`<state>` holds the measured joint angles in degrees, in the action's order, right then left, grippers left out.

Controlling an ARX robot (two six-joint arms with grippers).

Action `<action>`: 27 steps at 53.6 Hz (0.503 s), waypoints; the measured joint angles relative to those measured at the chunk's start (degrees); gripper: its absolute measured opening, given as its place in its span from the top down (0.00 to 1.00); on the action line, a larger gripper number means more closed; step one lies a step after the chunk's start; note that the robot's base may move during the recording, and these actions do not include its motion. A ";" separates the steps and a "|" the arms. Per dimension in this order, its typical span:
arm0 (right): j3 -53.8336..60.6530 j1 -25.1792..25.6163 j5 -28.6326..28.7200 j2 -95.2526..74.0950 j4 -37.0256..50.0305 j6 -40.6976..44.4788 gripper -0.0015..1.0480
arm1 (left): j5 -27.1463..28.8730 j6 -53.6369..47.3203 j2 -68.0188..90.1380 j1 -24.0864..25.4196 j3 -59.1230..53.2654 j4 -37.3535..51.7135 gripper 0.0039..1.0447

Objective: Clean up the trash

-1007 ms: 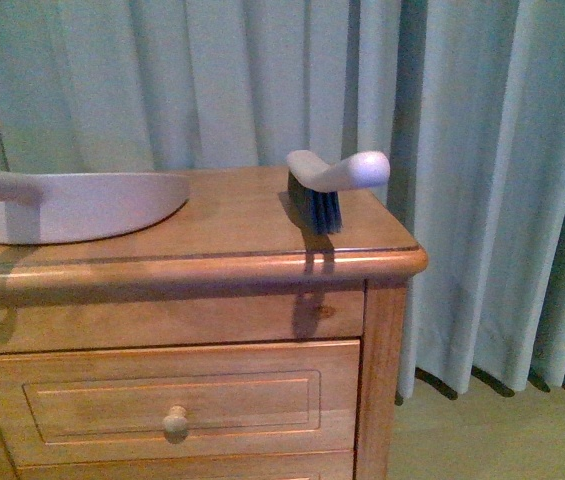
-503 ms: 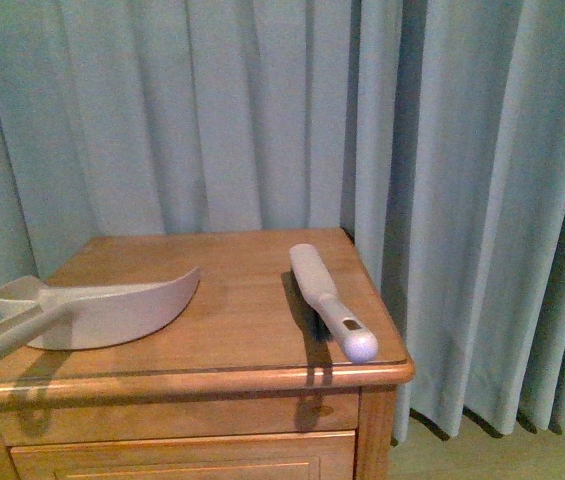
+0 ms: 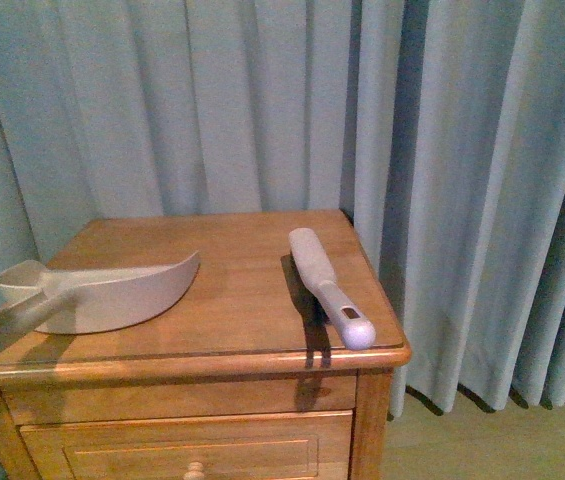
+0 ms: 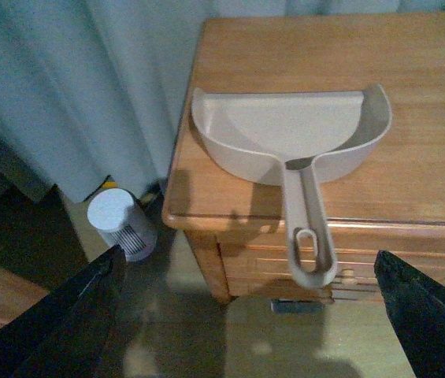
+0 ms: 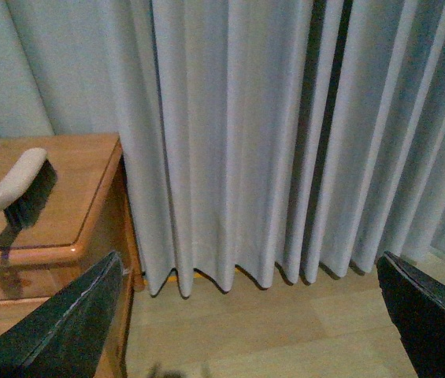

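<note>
No crumpled white paper wad shows in any view; the trash is out of view. A pale pink dustpan [image 3: 102, 295] lies on the left of a wooden nightstand [image 3: 232, 320], its handle sticking out over the front edge. It also shows in the left wrist view [image 4: 285, 138]. A pale hand brush [image 3: 327, 285] lies on the right side, bristles down; its end shows in the right wrist view [image 5: 9, 193]. My left gripper [image 4: 250, 331] is open and empty, in front of the nightstand above the floor. My right gripper [image 5: 250, 323] is open and empty, above the floor to the nightstand's right.
Grey-blue curtains [image 3: 462, 150] hang behind and to the right of the nightstand. A small white cylinder with a ribbed base [image 4: 120, 224] stands on the floor by the nightstand's left side. Drawers with round knobs [image 3: 194, 468] face me. The floor is wood [image 5: 285, 331].
The front view has risen to look down more steeply on the nightstand's top. The dustpan and the brush lie where they were.
</note>
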<state>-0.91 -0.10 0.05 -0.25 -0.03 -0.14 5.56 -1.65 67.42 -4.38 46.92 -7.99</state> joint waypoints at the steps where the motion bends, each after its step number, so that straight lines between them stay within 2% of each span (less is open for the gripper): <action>1: 0.00 0.00 0.00 0.00 0.00 -0.02 0.07 | 0.00 0.00 1.68 -0.50 1.77 -1.09 0.07; 12: 0.00 0.00 0.00 0.00 0.00 -0.02 0.07 | 5.64 -0.04 19.02 -3.34 13.92 -7.06 0.07; 27: 0.00 0.00 0.00 0.00 0.00 0.00 0.07 | 5.95 1.11 29.94 -3.45 17.90 -6.21 0.07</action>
<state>-0.91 -0.10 0.05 -0.25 -0.03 -0.14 11.51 -0.54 97.36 -7.84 64.82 -14.20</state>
